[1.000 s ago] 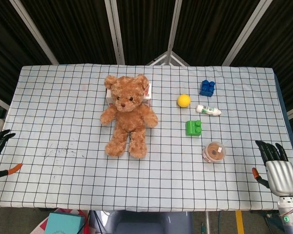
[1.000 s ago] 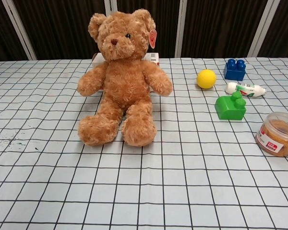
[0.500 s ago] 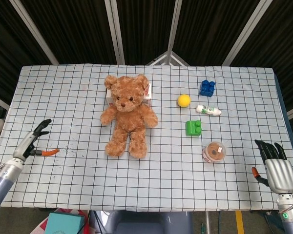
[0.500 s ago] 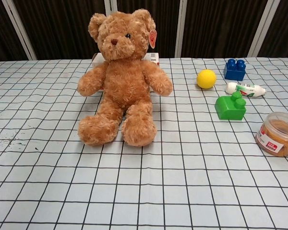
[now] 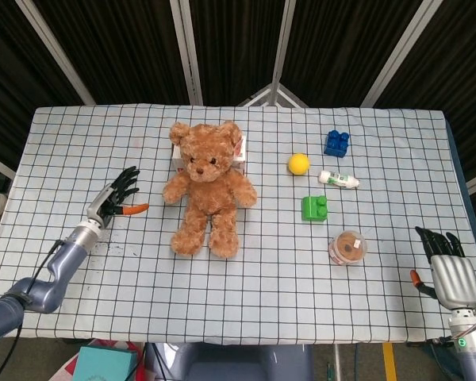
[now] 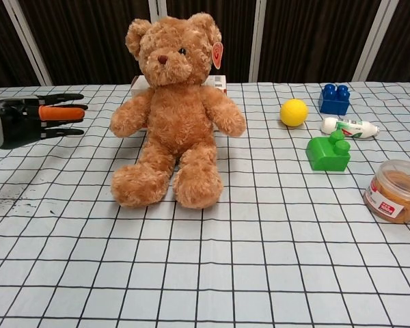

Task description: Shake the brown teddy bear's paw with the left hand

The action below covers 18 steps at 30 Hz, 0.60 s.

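Note:
A brown teddy bear [image 5: 207, 184] [image 6: 173, 113] sits upright on the checked tablecloth, leaning against a white box behind it. Its paw [image 5: 173, 192] [image 6: 124, 122] on the left side of both views sticks out sideways. My left hand [image 5: 117, 200] [image 6: 34, 118] hovers a short way to the left of that paw, fingers stretched out and apart, pointing at the bear, holding nothing. There is a gap between fingertips and paw. My right hand [image 5: 449, 268] hovers at the table's near right corner, fingers extended, empty.
Right of the bear lie a yellow ball [image 5: 298, 163] [image 6: 294, 112], a blue brick [image 5: 337, 143] [image 6: 335, 98], a white tube [image 5: 338, 180] [image 6: 349, 126], a green brick [image 5: 315, 208] [image 6: 329, 152] and a small lidded tub [image 5: 348, 247] [image 6: 396, 190].
My left arm has swung from the table's left edge down and rightward, bringing the hand close to the bear's paw. The right hand and the bear stayed put.

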Available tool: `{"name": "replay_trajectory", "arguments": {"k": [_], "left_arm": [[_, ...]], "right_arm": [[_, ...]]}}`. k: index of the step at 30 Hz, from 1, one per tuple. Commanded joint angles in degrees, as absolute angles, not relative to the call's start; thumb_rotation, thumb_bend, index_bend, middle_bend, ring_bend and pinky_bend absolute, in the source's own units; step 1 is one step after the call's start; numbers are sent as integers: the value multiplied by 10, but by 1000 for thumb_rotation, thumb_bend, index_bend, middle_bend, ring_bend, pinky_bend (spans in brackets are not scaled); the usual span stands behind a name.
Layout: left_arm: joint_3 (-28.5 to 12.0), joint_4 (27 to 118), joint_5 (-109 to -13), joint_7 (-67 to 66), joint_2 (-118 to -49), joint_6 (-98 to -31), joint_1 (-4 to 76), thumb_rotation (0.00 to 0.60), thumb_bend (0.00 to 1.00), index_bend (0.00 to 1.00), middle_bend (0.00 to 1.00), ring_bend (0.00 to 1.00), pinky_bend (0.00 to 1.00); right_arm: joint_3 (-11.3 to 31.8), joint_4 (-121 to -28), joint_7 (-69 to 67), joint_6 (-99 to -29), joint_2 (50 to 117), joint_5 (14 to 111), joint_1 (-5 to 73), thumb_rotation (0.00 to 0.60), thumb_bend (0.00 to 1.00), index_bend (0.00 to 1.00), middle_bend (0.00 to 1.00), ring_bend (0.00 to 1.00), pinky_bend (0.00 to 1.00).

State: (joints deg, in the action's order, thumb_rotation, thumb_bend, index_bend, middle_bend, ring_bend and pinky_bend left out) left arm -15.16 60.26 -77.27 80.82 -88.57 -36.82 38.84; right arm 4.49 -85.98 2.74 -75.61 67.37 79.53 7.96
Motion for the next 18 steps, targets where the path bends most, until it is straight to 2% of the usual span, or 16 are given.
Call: {"name": "replay_trajectory", "arguments": {"k": [1,4,14,18], "left_arm": [[-159,546,-786,846,-941,-348,429,600,40,42,30,5,147],[-158,527,-792,859,-961,-347,443,600,40,61,56,17,184],[-149,533,-805,858,-974,-346,465,600,40,73,88,16,184],[-152,540,-788,832,-979,-359,461,600,50,106,133,17,184]], "right_arm": [[45,-856,24,-753,676,794,82,600,367,49,137,128,72],[43,-858,23,-756,675,799,81,600,367,48,137,128,72],[40,-865,23,-766,673,809,79,600,367,49,136,128,72],[38,-870,20,-769,669,812,77,600,367,49,137,128,72]]}}
